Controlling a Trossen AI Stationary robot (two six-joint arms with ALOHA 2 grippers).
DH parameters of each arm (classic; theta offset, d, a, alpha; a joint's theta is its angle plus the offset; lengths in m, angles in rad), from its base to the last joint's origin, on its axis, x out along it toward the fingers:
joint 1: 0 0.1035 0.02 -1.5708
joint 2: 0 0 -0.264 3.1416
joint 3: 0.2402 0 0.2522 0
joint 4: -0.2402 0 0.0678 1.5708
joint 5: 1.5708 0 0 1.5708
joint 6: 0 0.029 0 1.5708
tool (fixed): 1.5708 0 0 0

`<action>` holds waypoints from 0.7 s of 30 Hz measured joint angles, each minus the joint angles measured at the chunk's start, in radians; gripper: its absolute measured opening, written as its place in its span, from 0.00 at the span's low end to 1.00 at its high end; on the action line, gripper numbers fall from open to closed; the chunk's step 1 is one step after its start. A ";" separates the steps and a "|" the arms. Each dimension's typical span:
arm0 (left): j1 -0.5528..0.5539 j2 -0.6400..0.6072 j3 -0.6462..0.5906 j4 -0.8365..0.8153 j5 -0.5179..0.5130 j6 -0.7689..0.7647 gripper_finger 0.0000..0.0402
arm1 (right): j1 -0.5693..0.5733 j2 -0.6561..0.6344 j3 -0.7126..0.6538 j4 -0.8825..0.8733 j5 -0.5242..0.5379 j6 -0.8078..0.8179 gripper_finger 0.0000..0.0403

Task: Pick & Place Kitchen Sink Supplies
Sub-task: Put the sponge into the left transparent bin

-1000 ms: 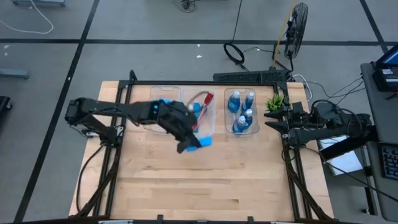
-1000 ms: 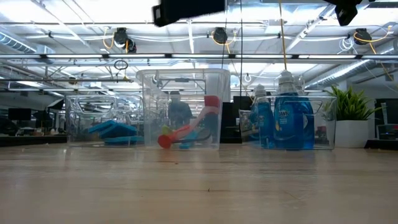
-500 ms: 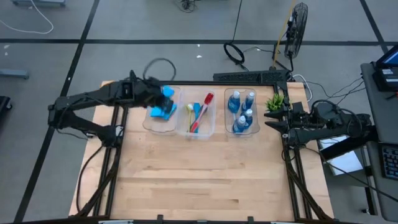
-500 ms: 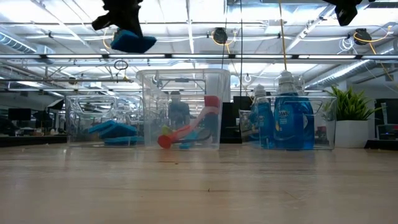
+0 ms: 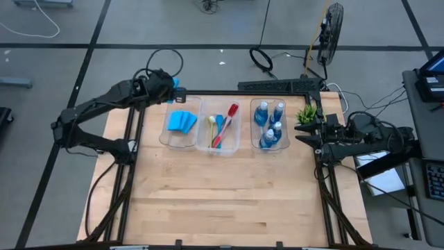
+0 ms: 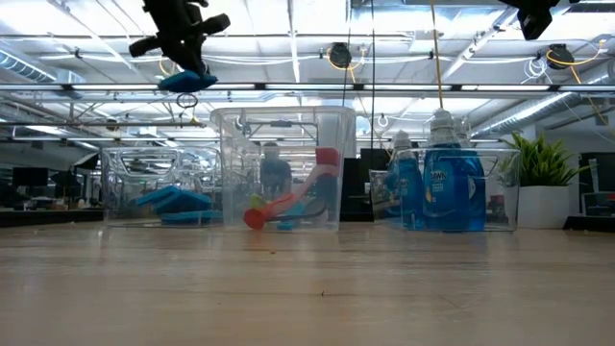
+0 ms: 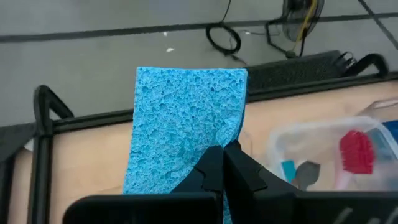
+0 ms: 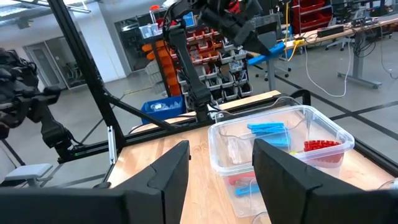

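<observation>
Blue porous rectangular sponge (image 7: 186, 130) is hanging clenched in the left gripper's (image 7: 222, 163) jaws above the counter's (image 5: 229, 194) far left corner; the right gripper's (image 8: 219, 163) jaws are standing released.

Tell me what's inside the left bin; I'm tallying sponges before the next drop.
The left bin holds a fanned stack of blue sponges; overlap hides the exact count. Another sponge is shut in the left gripper, outside the bin's back corner.
</observation>
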 joint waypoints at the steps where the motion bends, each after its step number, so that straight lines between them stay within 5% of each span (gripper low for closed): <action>1: 0.008 0.000 -0.013 0.010 0.009 -0.006 0.00 | 0.000 0.000 0.000 0.000 0.000 0.000 0.41; 21: 0.023 0.002 -0.540 0.481 0.197 -0.209 0.00 | 0.000 0.000 0.000 0.000 0.000 0.008 0.40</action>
